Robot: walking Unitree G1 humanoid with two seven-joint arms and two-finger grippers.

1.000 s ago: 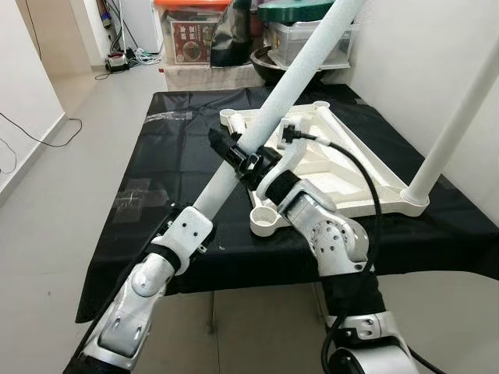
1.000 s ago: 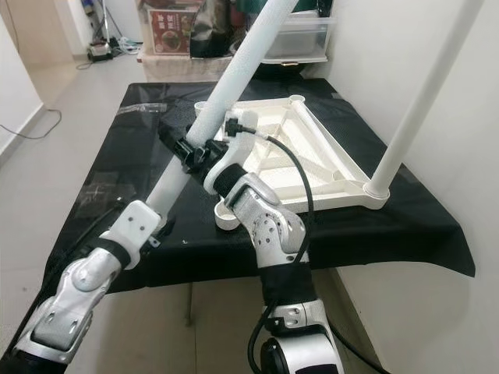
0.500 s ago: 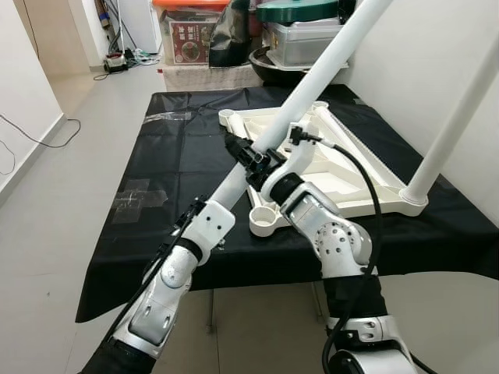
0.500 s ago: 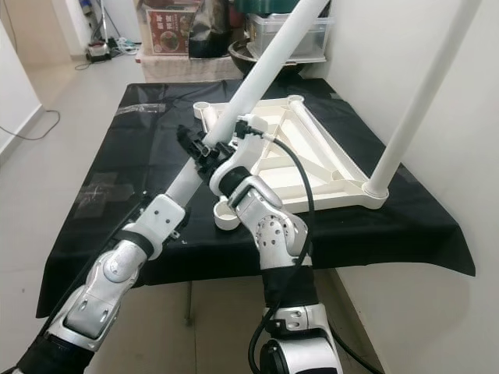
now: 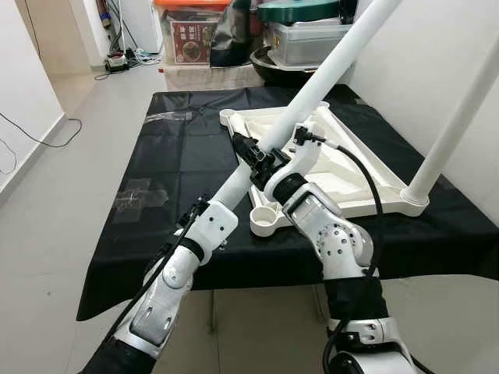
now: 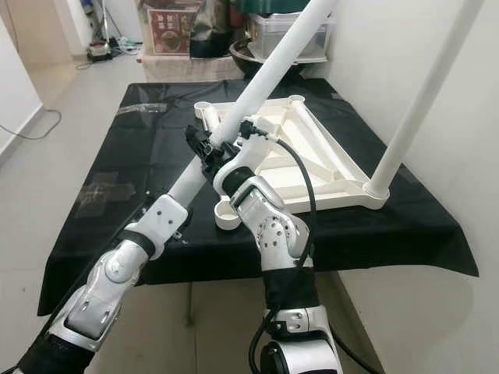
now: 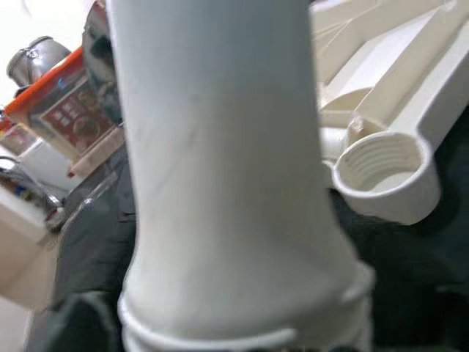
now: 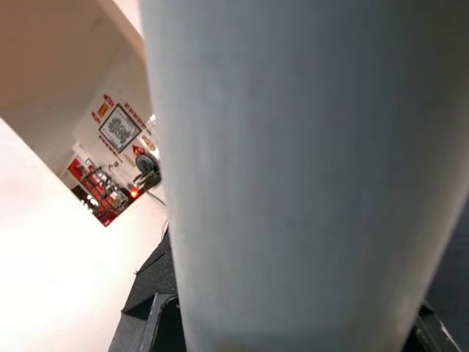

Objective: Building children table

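Note:
A white children's table top (image 5: 343, 184) lies upside down on a black-covered table (image 5: 171, 171). One white leg (image 5: 456, 128) stands screwed into its near right corner. The near left corner socket (image 5: 266, 219) is empty, and its thread shows in the left wrist view (image 7: 385, 172). A second long white leg (image 5: 320, 74) slants up to the right above that socket. My left gripper (image 5: 248, 153) is shut on its lower part. My right gripper (image 5: 273, 165) is shut on it from the other side, well above the left one. The wrist views show the leg (image 7: 220, 169) (image 8: 308, 169) very close.
Storage boxes (image 5: 191, 35) and a green-lidded container (image 5: 304, 31) stand behind the table. A white wall runs along the right side. Open floor lies to the left, with a cable (image 5: 31, 132) near the wall.
Both grippers have carried the slanted leg forward and to the right, toward the table top. My left arm is stretched further out, and the leg's lower end is closer to the empty socket.

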